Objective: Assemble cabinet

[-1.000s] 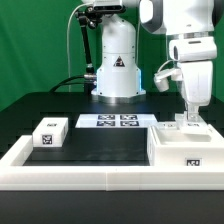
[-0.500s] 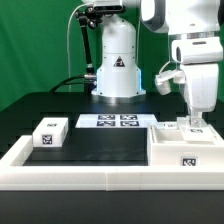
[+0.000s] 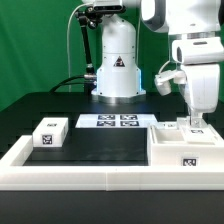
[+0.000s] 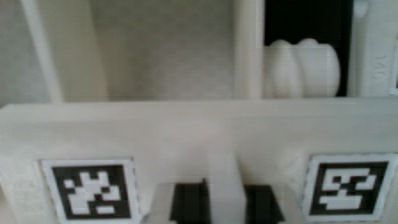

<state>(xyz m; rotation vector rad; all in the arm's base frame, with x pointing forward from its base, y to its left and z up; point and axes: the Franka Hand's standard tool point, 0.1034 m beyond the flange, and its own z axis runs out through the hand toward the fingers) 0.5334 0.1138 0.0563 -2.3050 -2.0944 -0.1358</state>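
The cabinet (image 3: 184, 148), a white box with a marker tag on its front, sits at the front of the exterior view's right, against the white rail. My gripper (image 3: 196, 124) points straight down onto its top. In the wrist view a separate white panel fills the lower half, with one tag on each side. My gripper (image 4: 219, 202) has its two black fingers (image 4: 187, 204) close together, with a narrow white handle of the panel pinched between them. A round ribbed white part (image 4: 302, 66) shows outside the cabinet.
A small white tagged block (image 3: 49, 132) lies at the exterior view's left. The marker board (image 3: 114, 121) lies flat in front of the robot base (image 3: 118, 70). A long white rail (image 3: 80, 171) edges the table's front and left.
My gripper has moved a little toward the exterior view's right onto the cabinet's top and is still moving. The panel it holds has moved with it, and the cabinet has shifted a little.
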